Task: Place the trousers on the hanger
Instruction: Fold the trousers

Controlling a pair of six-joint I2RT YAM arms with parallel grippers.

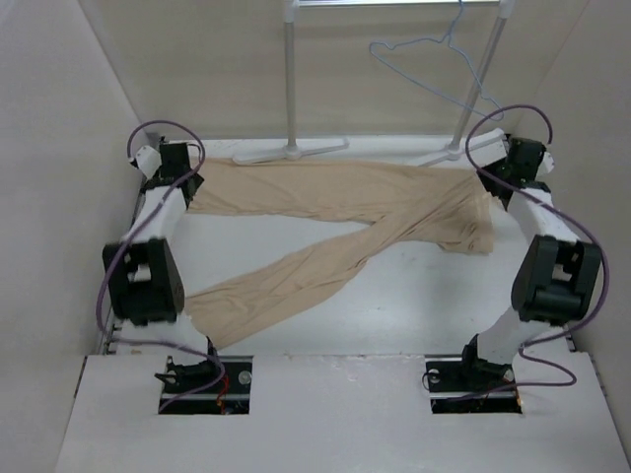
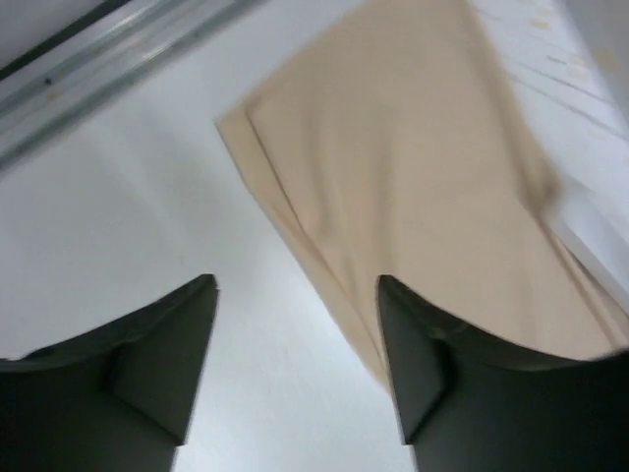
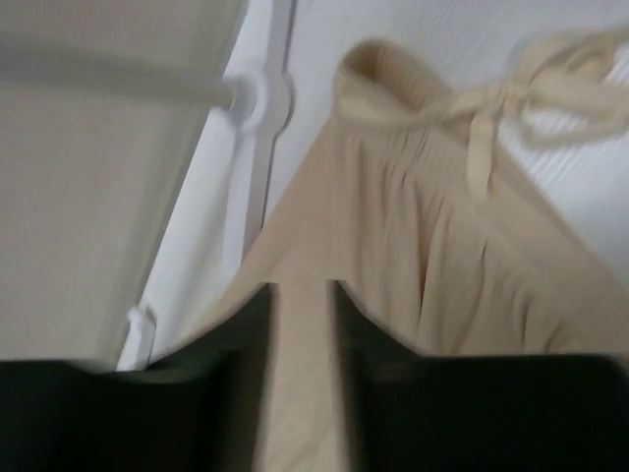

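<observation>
The beige trousers [image 1: 335, 192] lie flat on the white table, waist at the right, two legs running left. The light-blue hanger [image 1: 434, 74] hangs from the rack at the back right. My left gripper [image 1: 185, 185] is open at the end of the far leg; in the left wrist view [image 2: 298, 285] its right finger is over the hem edge of the trousers [image 2: 413, 167] and its left finger over bare table. My right gripper [image 1: 495, 185] is well above the waist; in the right wrist view [image 3: 300, 285] its jaws stand narrowly apart with fabric [image 3: 393, 226] showing between them.
The white garment rack [image 1: 291, 89] stands at the back, its flat feet just behind the trousers; one foot [image 3: 260, 98] shows beside the waist. The waist drawstring [image 3: 491, 108] lies tied on the table. Side walls close in on both arms.
</observation>
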